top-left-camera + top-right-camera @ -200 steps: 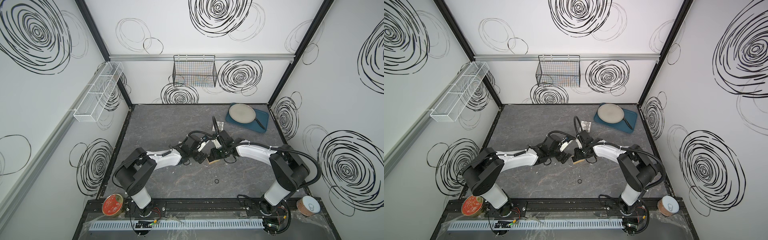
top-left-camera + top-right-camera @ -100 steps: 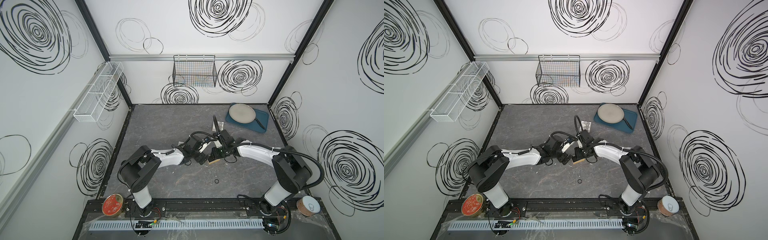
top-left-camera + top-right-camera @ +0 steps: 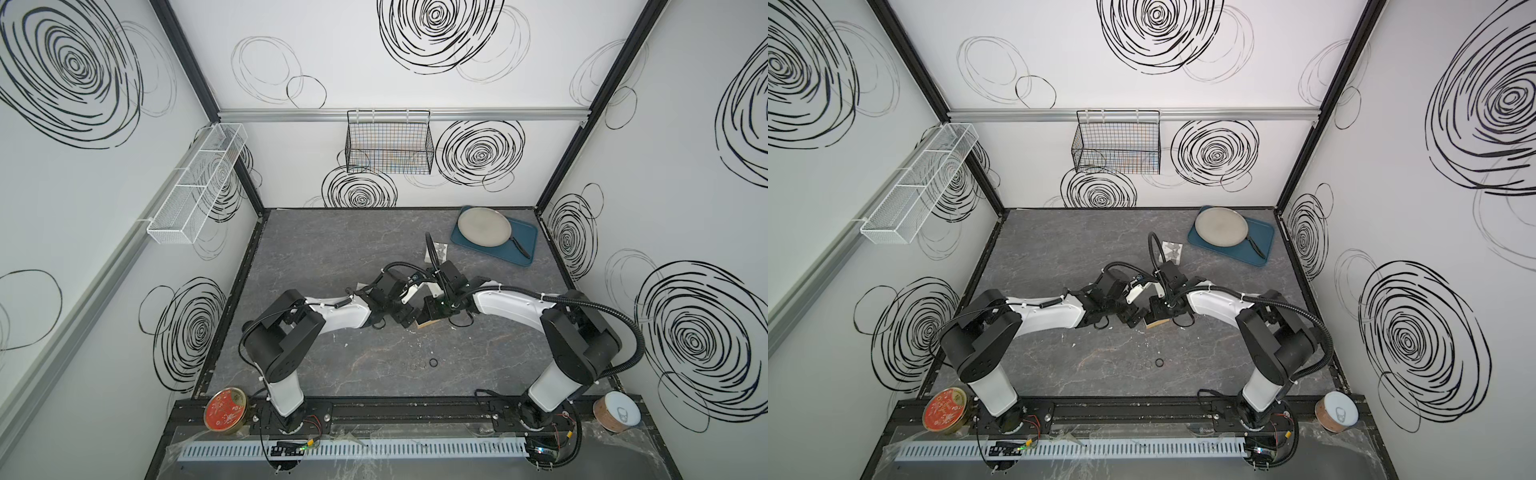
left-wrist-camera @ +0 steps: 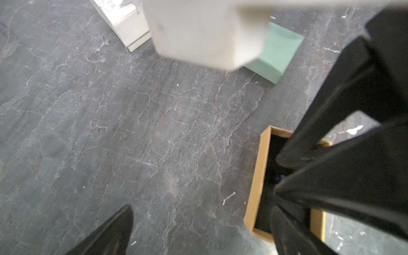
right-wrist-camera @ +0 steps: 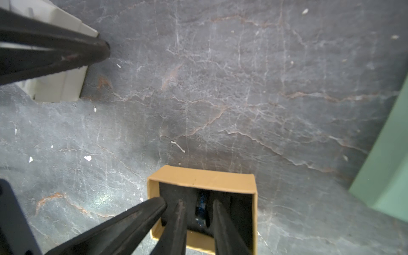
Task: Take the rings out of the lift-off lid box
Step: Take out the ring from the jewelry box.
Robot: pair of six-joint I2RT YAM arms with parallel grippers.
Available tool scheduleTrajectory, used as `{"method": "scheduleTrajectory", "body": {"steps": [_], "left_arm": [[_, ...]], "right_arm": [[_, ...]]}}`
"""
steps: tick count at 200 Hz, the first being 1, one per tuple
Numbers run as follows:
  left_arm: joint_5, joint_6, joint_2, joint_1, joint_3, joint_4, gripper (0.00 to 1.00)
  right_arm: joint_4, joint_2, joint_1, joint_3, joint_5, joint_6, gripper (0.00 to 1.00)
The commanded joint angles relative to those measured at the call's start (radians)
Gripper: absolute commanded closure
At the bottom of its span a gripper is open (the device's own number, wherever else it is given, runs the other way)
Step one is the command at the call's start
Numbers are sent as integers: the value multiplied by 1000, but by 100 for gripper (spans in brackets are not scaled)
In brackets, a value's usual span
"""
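Jaws of the right gripper (image 5: 197, 201) sit close together inside the brown box (image 5: 205, 178), one on each side of a dark ring (image 5: 201, 209); I cannot tell if they pinch it. Left gripper (image 4: 202, 208) jaws are wide apart, one dipped in the box. Some rings look done: a black ring (image 3: 433, 363) and pale rings (image 3: 422, 365) lie on the grey table (image 3: 332, 249) near the box, toward the robot. The box is thin cardboard with soft black foam (image 5: 173, 191). The dark ring looks hard and sparkly.

top views were bright, even, edges bowed; wrist views dimmer, near parts blurred, faint glare on tabletop (image 5: 101, 198).
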Motion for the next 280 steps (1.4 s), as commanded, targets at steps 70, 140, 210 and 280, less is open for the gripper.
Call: {"method": "scheduleTrajectory", "body": {"steps": [70,140,210,280], "left_arm": [[21,-13,53,-11,56,-3,0],[32,-14,85,-12,83,-36,0],[41,-9,110,-12,106,-64,0],[46,-6,119,-12,115,-74,0]], "right_arm": [[-2,36,16,-13,1,18,83],[-4,24,16,-9,1,14,93],[42,-29,3,-33,-43,21,99],[124,-100,-36,-94,-101,56,100]]}}
